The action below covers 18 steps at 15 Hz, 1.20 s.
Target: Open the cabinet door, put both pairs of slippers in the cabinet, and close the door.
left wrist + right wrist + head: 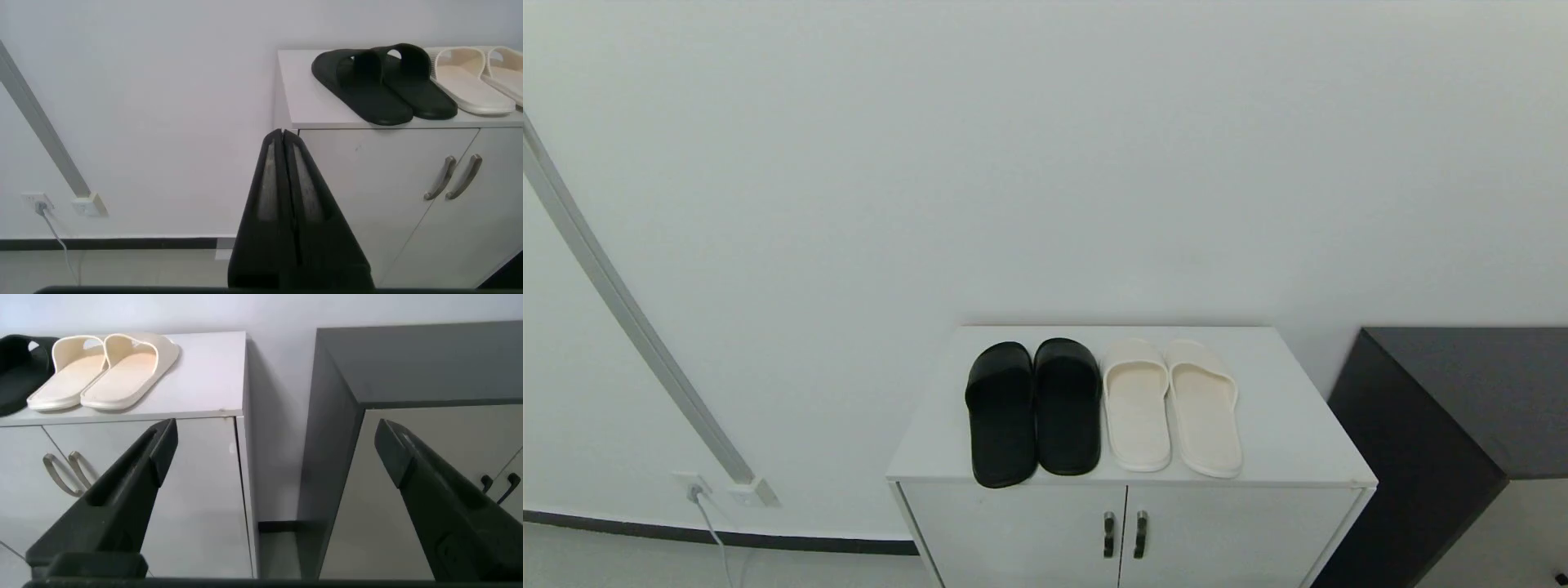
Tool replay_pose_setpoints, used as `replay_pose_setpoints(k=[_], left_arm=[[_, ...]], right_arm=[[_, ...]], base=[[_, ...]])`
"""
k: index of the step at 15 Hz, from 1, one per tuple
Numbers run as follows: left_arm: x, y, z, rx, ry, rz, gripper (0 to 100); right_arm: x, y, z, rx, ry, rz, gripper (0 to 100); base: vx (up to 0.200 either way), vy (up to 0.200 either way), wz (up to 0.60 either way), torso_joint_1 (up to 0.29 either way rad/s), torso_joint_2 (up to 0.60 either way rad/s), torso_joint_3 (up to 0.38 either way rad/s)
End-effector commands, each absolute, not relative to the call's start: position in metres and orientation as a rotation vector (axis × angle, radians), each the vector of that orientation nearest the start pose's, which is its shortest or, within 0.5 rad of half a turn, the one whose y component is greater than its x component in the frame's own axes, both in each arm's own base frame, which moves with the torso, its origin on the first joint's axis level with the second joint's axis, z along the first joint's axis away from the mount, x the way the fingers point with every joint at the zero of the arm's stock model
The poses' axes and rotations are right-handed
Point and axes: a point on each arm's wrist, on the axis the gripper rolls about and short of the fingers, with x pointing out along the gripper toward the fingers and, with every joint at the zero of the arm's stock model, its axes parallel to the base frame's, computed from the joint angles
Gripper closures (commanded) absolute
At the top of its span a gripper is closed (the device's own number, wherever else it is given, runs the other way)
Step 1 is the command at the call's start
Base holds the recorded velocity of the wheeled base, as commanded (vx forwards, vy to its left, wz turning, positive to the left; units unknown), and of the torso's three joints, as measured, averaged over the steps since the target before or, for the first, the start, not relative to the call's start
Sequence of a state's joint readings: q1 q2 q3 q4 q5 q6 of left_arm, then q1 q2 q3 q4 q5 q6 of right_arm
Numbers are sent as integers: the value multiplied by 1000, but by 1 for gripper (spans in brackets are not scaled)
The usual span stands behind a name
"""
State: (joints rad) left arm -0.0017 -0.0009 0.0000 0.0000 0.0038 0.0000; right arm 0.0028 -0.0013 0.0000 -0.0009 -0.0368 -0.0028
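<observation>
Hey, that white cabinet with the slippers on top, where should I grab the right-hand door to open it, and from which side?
Take the right door's handle, the upright bar at the door's inner edge, right beside the left door's handle. Come straight from the front, closing sideways across the bar. It bows outward, so there looks to be room behind it.

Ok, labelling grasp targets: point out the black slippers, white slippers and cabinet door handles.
black slippers [1066, 420], head view, footbed of one slipper
white slippers [1137, 416], head view, footbed of one slipper
cabinet door handles [1108, 535], head view, left handle's bar
</observation>
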Motion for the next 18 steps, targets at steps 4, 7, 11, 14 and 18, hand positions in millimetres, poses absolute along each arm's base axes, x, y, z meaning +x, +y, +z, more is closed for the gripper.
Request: replay_pose_setpoints(k=[4, 7, 11, 14, 18], left_arm=[[-23, 0, 75, 0, 2, 3, 100], [-23, 0, 75, 0, 2, 3, 100], [-23, 0, 75, 2, 2, 3, 100], [-23, 0, 75, 2, 0, 3, 100], [-23, 0, 75, 2, 2, 3, 100]], right_arm=[[-24, -1, 79, -15, -15, -34, 0], [-25, -2, 171, 97, -44, 21, 0], [22, 3, 157, 52, 247, 145, 0], [78, 16, 168, 54, 353, 247, 0], [127, 52, 180, 91, 406, 323, 0]], base=[[0, 0, 0, 0, 0, 0], [0, 0, 0, 0, 0, 0], [0, 0, 0, 0, 0, 0], [0, 0, 0, 0, 0, 0], [0, 0, 0, 0, 0, 0]])
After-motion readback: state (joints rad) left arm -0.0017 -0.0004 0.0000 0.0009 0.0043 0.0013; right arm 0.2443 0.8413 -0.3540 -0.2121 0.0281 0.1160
